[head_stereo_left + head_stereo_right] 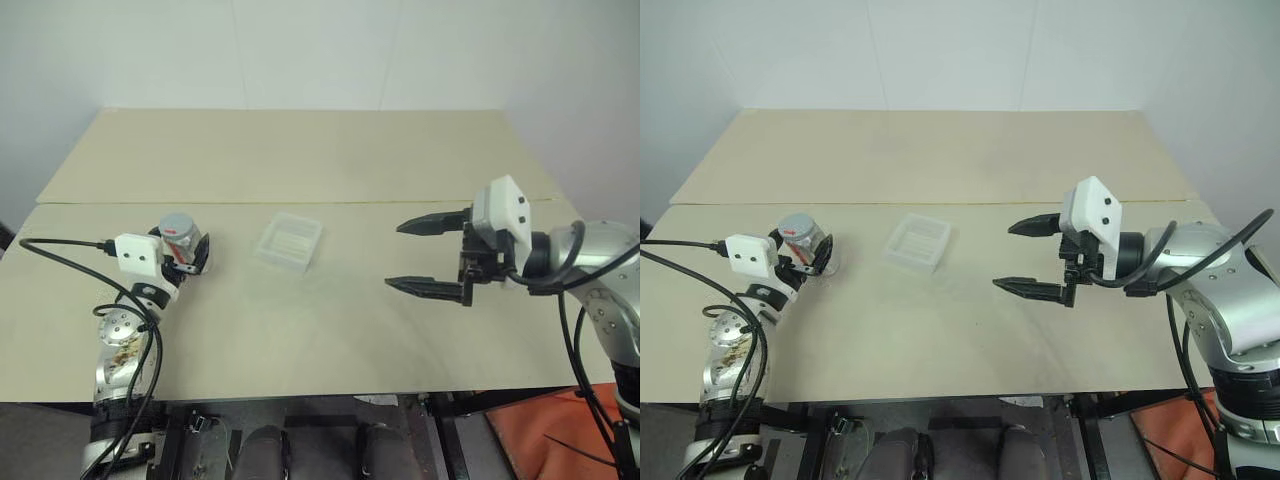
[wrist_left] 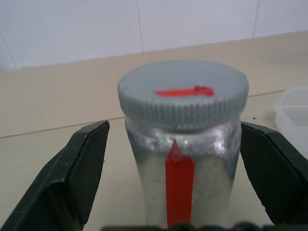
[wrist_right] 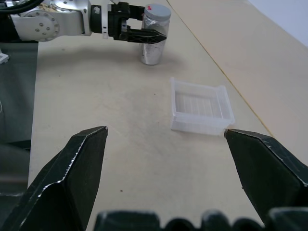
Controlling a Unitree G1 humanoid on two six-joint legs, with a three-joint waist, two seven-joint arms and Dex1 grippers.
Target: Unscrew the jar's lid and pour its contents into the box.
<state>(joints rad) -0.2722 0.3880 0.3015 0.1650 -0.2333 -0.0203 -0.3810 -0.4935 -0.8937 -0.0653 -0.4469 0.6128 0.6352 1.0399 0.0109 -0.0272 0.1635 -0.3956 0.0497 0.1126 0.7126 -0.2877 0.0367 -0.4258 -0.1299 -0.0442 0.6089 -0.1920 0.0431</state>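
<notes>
- Looking over the desk [image 1: 330, 330], I see a pale wooden top made of two boards with a seam running across behind the things, and a white wall at the back.
- The box [image 1: 290, 241] sits near the middle of the desk, empty as far as I can tell, with bare desk between it and either arm.
- Black cables [image 1: 60, 250] trail from my left arm along the desk's left edge, away from the jar and the box.
- The jar [image 1: 180, 243] stands upright at the left of the desk, well apart from the box, its grey lid [image 2: 183, 94] screwed on with a red mark on top.
- My left gripper [image 1: 190, 258] has its jaws spread wide, one on each side of the jar's silvery body; in the left wrist view I see a gap on both sides, so nothing is pinched.
- I cannot make out the contents through the jar's wall.
- My right gripper [image 1: 418, 255] hovers above the desk at the right, pointing toward the box, jaws spread wide and empty.
</notes>
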